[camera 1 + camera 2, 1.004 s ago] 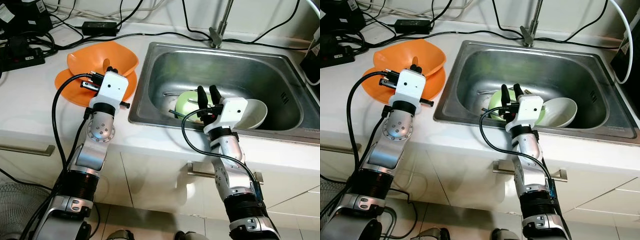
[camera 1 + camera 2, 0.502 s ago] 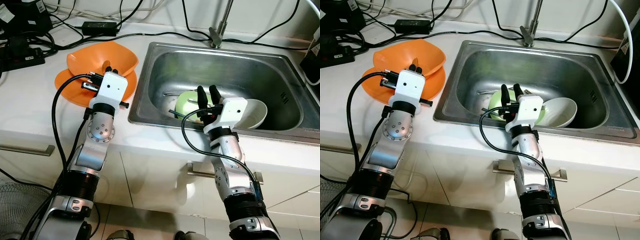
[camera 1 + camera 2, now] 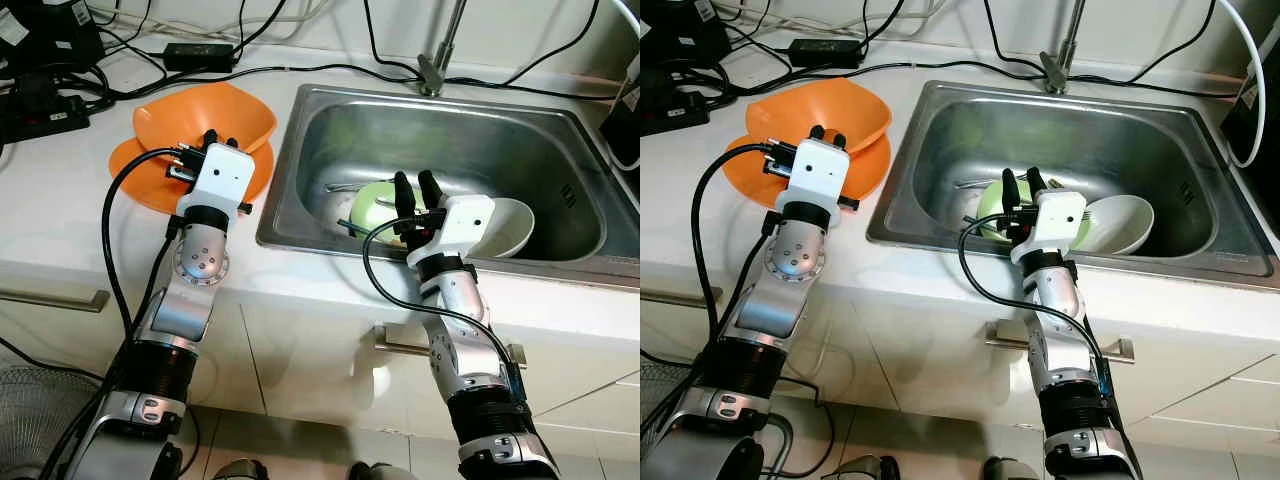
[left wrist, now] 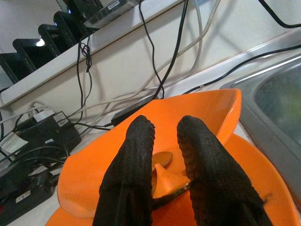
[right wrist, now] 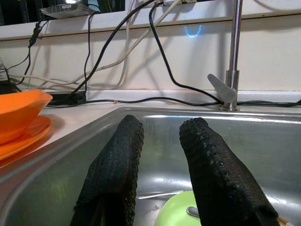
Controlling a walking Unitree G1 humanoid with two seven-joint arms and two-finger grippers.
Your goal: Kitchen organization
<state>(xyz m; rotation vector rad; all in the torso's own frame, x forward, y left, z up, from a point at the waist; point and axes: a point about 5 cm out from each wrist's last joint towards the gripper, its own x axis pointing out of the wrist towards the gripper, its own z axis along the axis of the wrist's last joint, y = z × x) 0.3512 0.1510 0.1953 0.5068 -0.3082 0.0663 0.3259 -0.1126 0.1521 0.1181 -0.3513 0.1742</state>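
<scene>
**Both grippers poised, nothing held**

Left gripper (image 3: pixel 218 137) hangs over the orange bowl (image 3: pixel 240 110), fingers narrowly parted, a spoon (image 4: pixel 162 159) lying inside. That bowl sits on an orange plate (image 3: pixel 135 180) near the sink's (image 3: pixel 560 130) left rim. Right gripper (image 3: pixel 418 188), slightly parted and empty, hovers above the green bowl (image 3: pixel 375 205), white bowl (image 3: pixel 510 225) just beside.

Two orange dishes (image 3: pixel 205 118); perhaps two sink bowls (image 3: pixel 505 228).

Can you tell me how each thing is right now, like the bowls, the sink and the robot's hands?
orange bowl: upright, stacked on the orange plate
green bowl: in the sink, beside the white bowl
faucet: no water running
left gripper: open, over the orange bowl
right gripper: open, above the green bowl
</scene>
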